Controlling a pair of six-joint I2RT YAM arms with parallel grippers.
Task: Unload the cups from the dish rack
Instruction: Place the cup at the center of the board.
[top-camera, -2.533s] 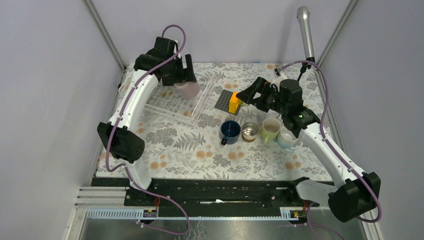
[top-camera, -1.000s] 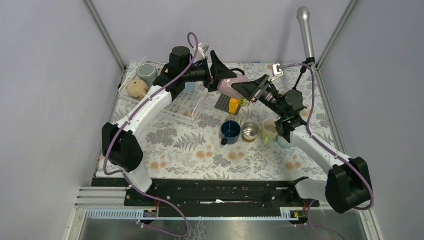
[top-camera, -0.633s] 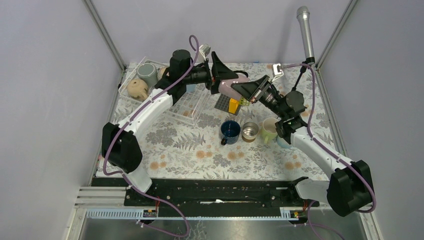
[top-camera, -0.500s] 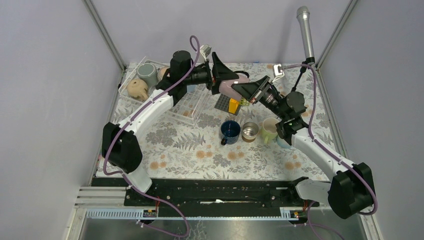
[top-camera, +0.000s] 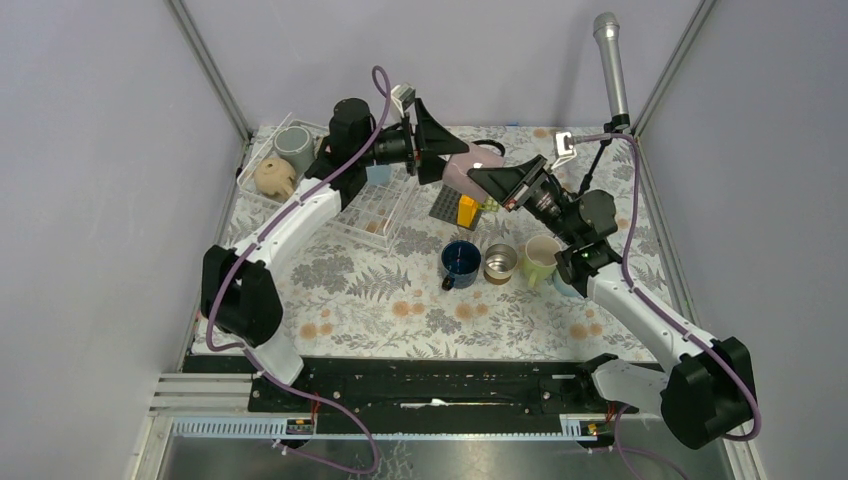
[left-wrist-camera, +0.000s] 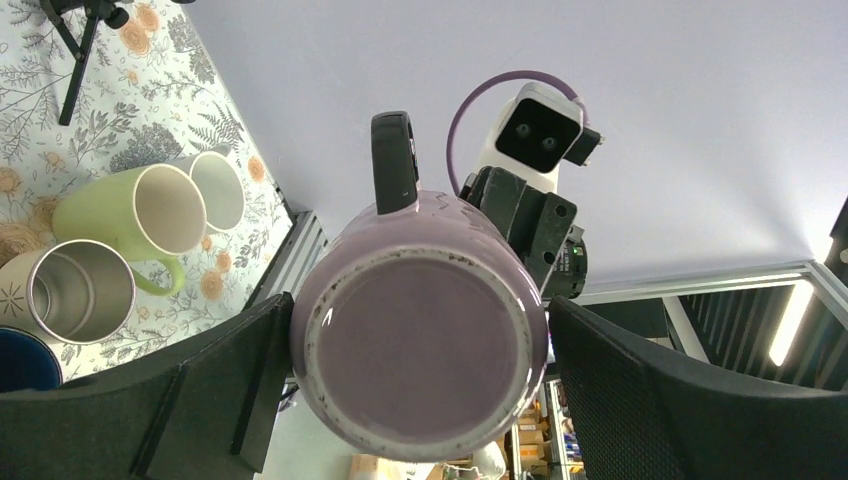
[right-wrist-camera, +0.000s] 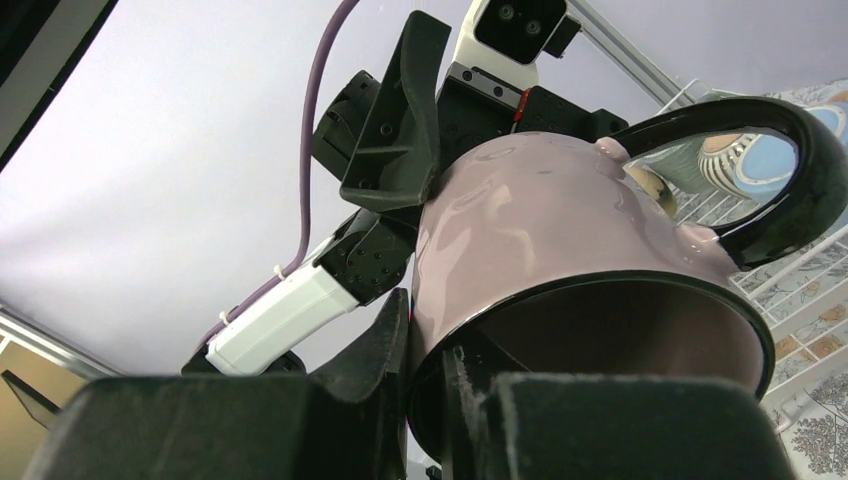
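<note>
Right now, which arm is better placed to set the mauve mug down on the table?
Right. The right gripper is shut on the rim of the mauve mug, and the row of unloaded mugs stands on its side. The left gripper is open around the mug's base.

From high above the near edge, looking down over the whole floral-patterned table. From each wrist, very near, facing one another across the same glossy mauve ceramic mug.
</note>
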